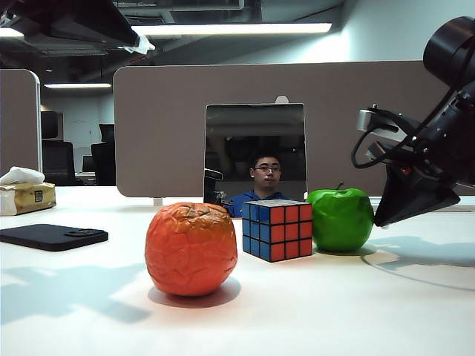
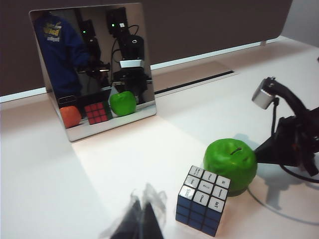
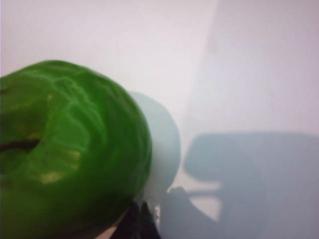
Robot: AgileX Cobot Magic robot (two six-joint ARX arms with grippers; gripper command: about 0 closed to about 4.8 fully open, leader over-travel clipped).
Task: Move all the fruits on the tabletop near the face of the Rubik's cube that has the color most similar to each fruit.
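The right pincer [image 1: 386, 215] is touching the side of the green apple [image 1: 341, 219], apparently clenched and empty; the left pincer [image 2: 142, 219] looks clenched too. The apple is sitting on the worktop [image 1: 334, 311] against the Rubik's cube [image 1: 277, 229]. Glossy, rigid, probably slippery: gripping across its widest girth seems safest.

A mirror [image 1: 254, 152] stands against the partition; a black phone [image 1: 52, 236] and tissue box [image 1: 26, 196] lie far left

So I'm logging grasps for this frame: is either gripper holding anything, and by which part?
Nothing is held. The right gripper hangs beside the green apple, touching it; the apple rests on the tabletop. The left gripper is shut on nothing.
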